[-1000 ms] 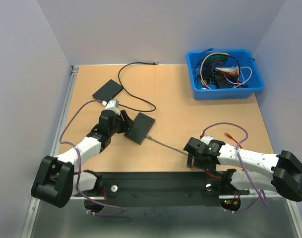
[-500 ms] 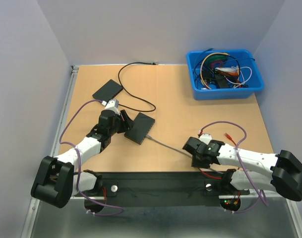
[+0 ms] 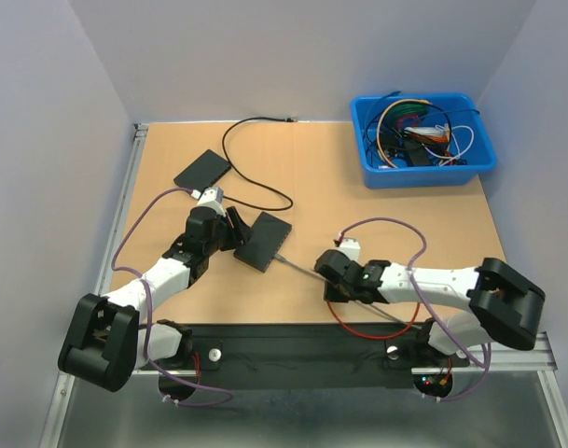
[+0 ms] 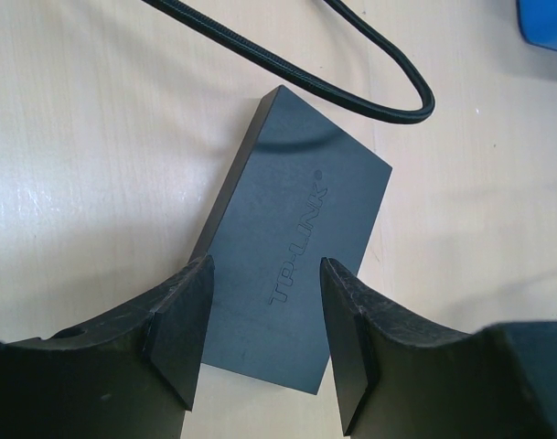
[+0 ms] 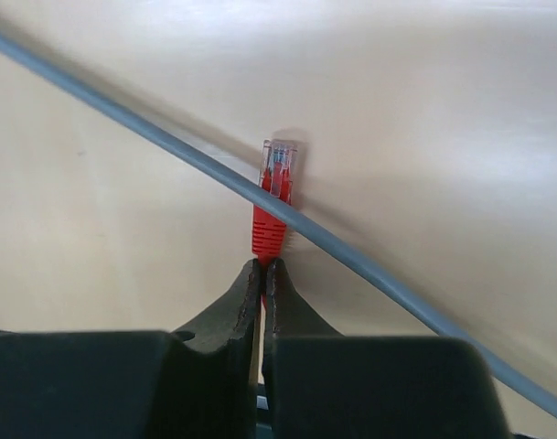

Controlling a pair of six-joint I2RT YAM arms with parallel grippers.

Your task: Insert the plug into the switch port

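Observation:
The switch (image 3: 263, 241) is a flat black TP-LINK box (image 4: 301, 238) lying left of the table's centre. My left gripper (image 3: 234, 230) hovers part open over its near end. A grey cable (image 3: 300, 265) runs from the switch's right edge toward the near right. The plug (image 5: 276, 192) is red with a clear tip and points away from my right gripper (image 5: 262, 270), which is shut on the red cable just behind it. The grey cable (image 5: 379, 265) crosses over the plug. In the top view my right gripper (image 3: 328, 269) sits right of the switch, hiding the plug.
A blue bin (image 3: 423, 140) stuffed with cables stands at the back right. A second black box (image 3: 201, 169) lies at the back left, with a thin black cable (image 3: 256, 187) looping behind the switch. The red cable (image 3: 377, 327) loops near the front edge.
My right gripper has shut on the red cable behind the plug and moved left toward the switch, dragging the red cable along. The left gripper and switch have stayed put.

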